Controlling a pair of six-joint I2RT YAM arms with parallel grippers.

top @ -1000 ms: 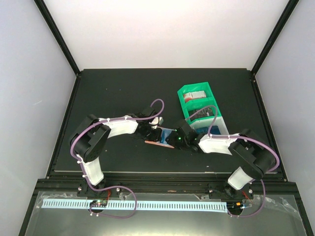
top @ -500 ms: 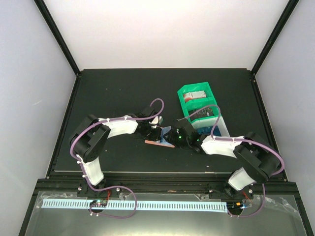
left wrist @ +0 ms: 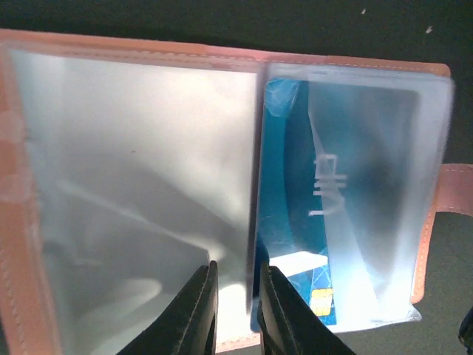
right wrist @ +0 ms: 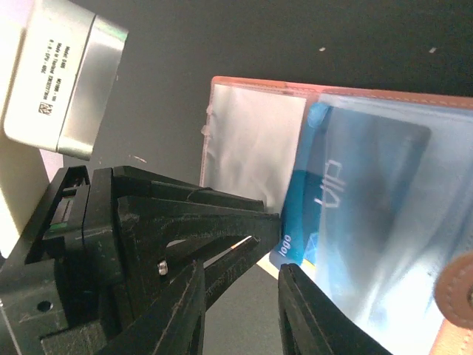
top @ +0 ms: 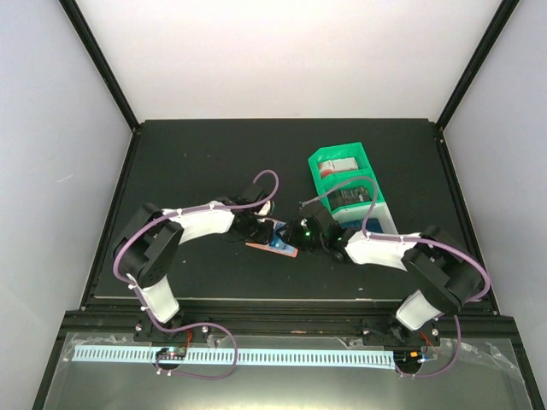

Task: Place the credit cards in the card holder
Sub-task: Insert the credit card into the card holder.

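Note:
The salmon-orange card holder (top: 259,247) lies open on the black table between both grippers. In the left wrist view its rim (left wrist: 15,222) frames clear plastic sleeves, and a blue credit card (left wrist: 288,222) sits in the right-hand sleeve. My left gripper (left wrist: 238,310) is nearly shut, with the edge of a sleeve leaf between its fingers. My right gripper (right wrist: 242,310) is open and empty, its right finger just under the blue card's corner (right wrist: 295,244). The two grippers (top: 265,231) (top: 295,235) almost touch. The snap tab (right wrist: 458,296) shows at the right.
A green-and-white compartment tray (top: 318,184) stands behind the right gripper. It holds a red-and-white card (top: 338,164) and a dark card (top: 355,198). The left arm's camera housing (right wrist: 63,81) fills the right wrist view's upper left.
My right gripper has moved left, close up to the card holder and the left gripper. The left wrist and the holder have shifted slightly left and nearer.

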